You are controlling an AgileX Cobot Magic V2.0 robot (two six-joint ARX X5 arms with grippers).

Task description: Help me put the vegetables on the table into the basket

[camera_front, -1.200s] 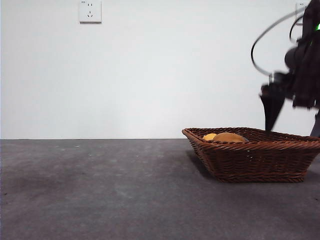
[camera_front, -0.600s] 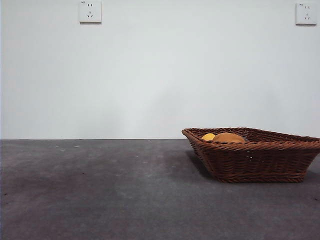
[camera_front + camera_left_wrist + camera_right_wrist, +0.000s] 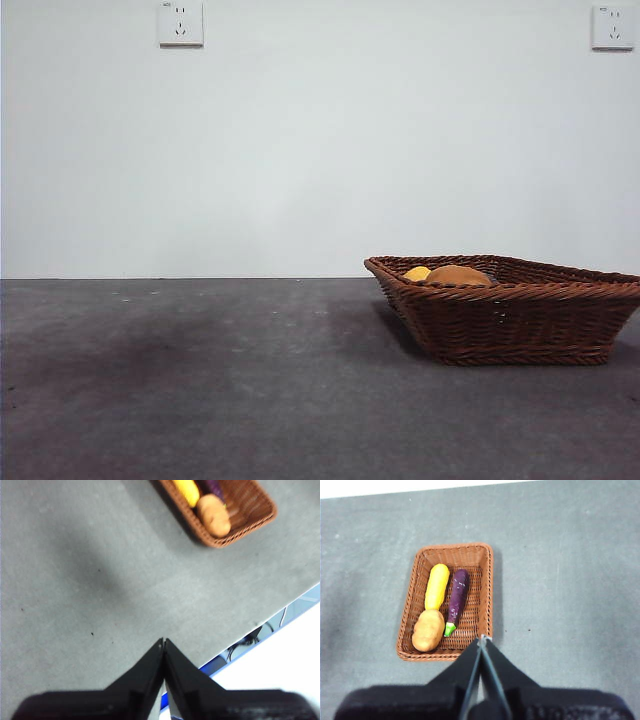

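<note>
The brown wicker basket [image 3: 482,582] [image 3: 510,320] [image 3: 250,517] stands on the grey table [image 3: 200,380]. Inside it lie an orange-brown potato [image 3: 428,630] [image 3: 458,275] [image 3: 214,516], a yellow squash [image 3: 436,586] [image 3: 417,272] [image 3: 186,491] and a purple eggplant [image 3: 456,598] [image 3: 216,487] with a green stem end. High above the basket, my right gripper [image 3: 482,639] is shut and holds nothing. My left gripper [image 3: 163,641] is shut too, high over bare table well away from the basket. Neither arm shows in the front view.
The table's edge [image 3: 260,625] runs near the left gripper, with cables and floor beyond. Two wall sockets [image 3: 180,22] sit on the white wall behind.
The dark arm that hung over the basket's right side one second ago has risen out of the front view. The basket and its vegetables have not moved.
</note>
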